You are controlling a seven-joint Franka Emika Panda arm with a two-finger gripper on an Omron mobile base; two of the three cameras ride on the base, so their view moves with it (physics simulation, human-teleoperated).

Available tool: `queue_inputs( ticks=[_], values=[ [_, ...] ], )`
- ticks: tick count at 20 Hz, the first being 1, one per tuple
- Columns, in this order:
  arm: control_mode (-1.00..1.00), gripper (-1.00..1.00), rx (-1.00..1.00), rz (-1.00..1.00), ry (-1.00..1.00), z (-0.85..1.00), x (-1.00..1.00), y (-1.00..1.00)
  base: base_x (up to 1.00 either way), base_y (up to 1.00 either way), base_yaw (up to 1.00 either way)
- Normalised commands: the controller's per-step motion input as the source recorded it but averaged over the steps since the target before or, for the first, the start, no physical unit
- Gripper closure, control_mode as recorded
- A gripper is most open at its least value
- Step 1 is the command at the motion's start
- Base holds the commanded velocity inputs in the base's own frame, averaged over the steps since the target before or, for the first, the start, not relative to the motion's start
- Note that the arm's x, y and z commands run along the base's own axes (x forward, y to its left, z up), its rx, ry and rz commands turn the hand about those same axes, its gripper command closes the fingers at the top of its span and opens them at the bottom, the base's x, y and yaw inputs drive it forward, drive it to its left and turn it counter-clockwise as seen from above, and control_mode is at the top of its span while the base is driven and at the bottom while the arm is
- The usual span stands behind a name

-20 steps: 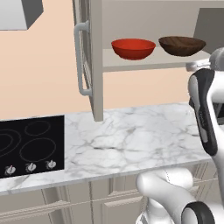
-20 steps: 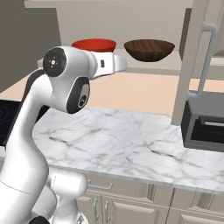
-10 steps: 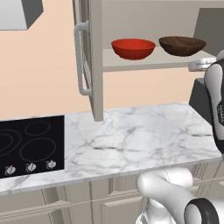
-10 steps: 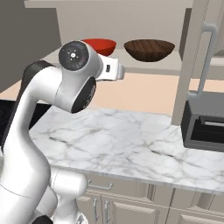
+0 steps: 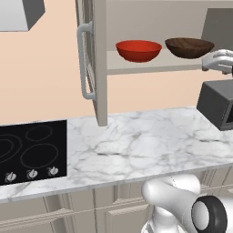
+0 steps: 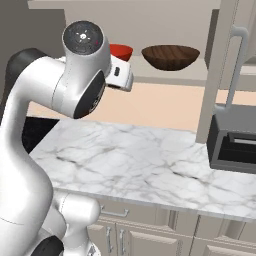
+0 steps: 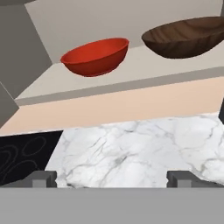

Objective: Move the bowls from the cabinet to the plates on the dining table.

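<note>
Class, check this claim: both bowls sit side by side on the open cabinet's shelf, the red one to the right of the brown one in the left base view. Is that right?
Not quite. In the left base view the red bowl sits to the left of the brown bowl. Both do rest side by side on the open cabinet's shelf.

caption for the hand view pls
Open gripper faces the red bowl and brown bowl on the cabinet shelf.

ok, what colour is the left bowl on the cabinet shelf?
Glossy red: the round red bowl beside the dark brown wood-grain bowl, best seen in the hand view.
</note>
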Motion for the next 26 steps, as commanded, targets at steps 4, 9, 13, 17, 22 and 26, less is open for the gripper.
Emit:
queue_inputs(
  ticks=[4, 9, 13, 17, 22, 26],
  values=[
    [-1.00, -1.00, 0.03, -0.03, 0.01, -0.07, -0.42, 0.04, 0.00, 0.00, 0.00],
    [-1.00, -1.00, 0.01, -0.10, 0.04, -0.13, -0.03, 0.00, 0.00, 0.00, 0.00],
    [-1.00, -1.00, 0.00, -0.13, 0.00, -0.02, 0.18, 0.00, 0.00, 0.00, 0.00],
    [-1.00, -1.00, 0.00, -0.08, 0.00, 0.00, 0.49, 0.02, 0.00, 0.00, 0.00],
    [-1.00, -1.00, 0.07, -0.01, 0.00, 0.00, 0.42, 0.04, 0.00, 0.00, 0.00],
    [-1.00, -1.00, 0.13, 0.00, 0.00, 0.05, 0.02, 0.17, 0.00, 0.00, 0.00]
  ],
)
